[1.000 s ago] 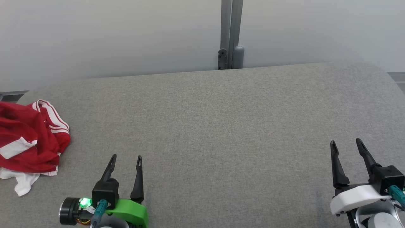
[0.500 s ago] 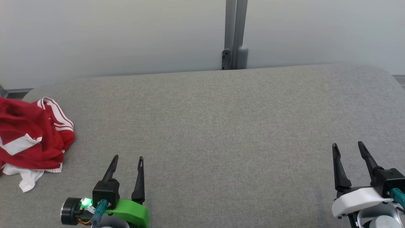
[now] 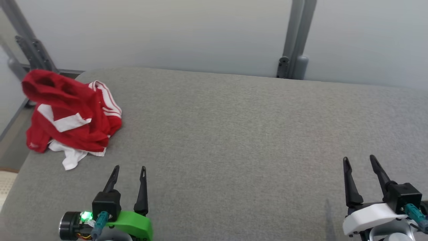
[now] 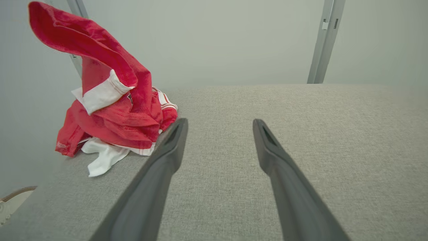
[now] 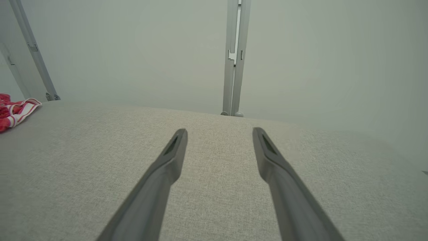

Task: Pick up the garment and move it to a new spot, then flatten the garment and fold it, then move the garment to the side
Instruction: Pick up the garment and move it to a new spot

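Note:
The garment (image 3: pixel 68 115) is a crumpled red piece with white stripes and white trim, heaped at the far left of the grey cushioned surface (image 3: pixel 234 134). In the left wrist view the garment (image 4: pixel 113 110) rises in a tall fold left of the fingers. My left gripper (image 3: pixel 129 168) stands open near the front edge, right of and nearer than the heap, with nothing between its fingers. At the front right my right gripper (image 3: pixel 359 159) is open and empty too. A striped edge of the garment (image 5: pixel 16 112) shows at the far left of the right wrist view.
A pale wall with a grey upright post (image 3: pixel 296 36) stands behind the surface. Slanted grey frame bars (image 3: pixel 28 43) rise at the back left corner. The surface's left edge drops to the floor (image 3: pixel 10 140) beside the heap.
The head camera has turned left, so the whole picture has shifted right and the heap shows in full. Both grippers have moved a short way, still open.

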`<state>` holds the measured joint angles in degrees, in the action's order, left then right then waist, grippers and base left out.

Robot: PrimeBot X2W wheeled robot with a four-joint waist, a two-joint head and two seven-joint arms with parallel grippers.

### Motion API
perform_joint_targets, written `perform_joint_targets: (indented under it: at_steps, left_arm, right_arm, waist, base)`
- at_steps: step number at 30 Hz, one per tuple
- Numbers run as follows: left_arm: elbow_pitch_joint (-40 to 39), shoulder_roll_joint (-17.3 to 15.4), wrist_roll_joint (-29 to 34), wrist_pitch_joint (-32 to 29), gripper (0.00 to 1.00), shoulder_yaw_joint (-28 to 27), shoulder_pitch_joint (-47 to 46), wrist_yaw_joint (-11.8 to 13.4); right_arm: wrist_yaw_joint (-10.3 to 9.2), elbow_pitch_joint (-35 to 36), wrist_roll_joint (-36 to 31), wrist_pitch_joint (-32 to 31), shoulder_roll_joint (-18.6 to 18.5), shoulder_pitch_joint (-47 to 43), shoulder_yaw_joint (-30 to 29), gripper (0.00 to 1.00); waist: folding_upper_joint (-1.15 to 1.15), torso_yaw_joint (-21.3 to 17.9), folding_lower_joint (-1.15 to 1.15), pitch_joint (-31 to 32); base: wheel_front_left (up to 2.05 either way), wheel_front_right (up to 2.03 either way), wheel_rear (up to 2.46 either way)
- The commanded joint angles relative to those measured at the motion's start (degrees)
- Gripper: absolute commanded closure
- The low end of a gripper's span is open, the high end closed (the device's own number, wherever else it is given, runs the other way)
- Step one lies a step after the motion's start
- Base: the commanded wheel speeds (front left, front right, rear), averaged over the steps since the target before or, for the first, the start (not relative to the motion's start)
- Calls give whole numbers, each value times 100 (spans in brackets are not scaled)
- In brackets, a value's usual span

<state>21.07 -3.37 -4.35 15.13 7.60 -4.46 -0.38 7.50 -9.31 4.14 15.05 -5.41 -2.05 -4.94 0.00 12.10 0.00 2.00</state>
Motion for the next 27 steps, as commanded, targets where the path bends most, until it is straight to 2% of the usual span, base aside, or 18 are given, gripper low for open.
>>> perform_joint_targets:
  at_steps: [1, 6, 10, 13, 18, 21, 23, 27]
  left_arm:
    - [-4, -24, -16, 4, 0, -50, 55, 22]
    - [-61, -31, -82, 4, 0, -216, 78, 28]
    - [11, -44, -122, 4, 0, -305, -109, 20]
    - [220, -35, -282, -129, 0, -363, -562, -88]
    - [524, -234, -574, -1094, 0, -534, -1810, -254]
    - [821, -423, -794, -1865, 0, -720, -2595, -210]
    - [1013, -433, -1115, -2351, 0, -938, -3016, -243]
    - [1237, -709, -1489, -2962, 0, -1282, -3647, -233]
  right_arm:
    - [-2, -29, 41, 20, 14, -27, 67, 0]
    - [-2, -70, 85, 20, 35, 125, 311, 0]
    - [-3, -84, 99, 19, 5, 160, 404, 0]
    - [-3, -39, 101, 20, -110, 269, 429, 0]
    - [-3, 58, 125, 20, -372, 592, 444, 0]
    - [-2, 78, 130, 19, -455, 811, 547, 0]
    - [-3, 52, 159, 19, -485, 946, 597, 0]
    - [-3, -5, 221, 19, -424, 1107, 651, 0]
  waist:
    - [0, 698, 0, 17]
    - [0, 1024, 0, -59]
    - [0, 1067, 0, -197]
    - [0, 1021, 0, -467]
    - [0, 831, 0, -1168]
    - [0, 614, 0, -1573]
    - [0, 446, 0, -1778]
    - [0, 120, 0, -2086]
  base:
    - [0, 0, 0]
    - [0, 0, 0]
    - [0, 0, 0]
    - [0, 0, 0]
    - [0, 0, 0]
    - [0, 0, 0]
    - [0, 0, 0]
    - [0, 0, 0]
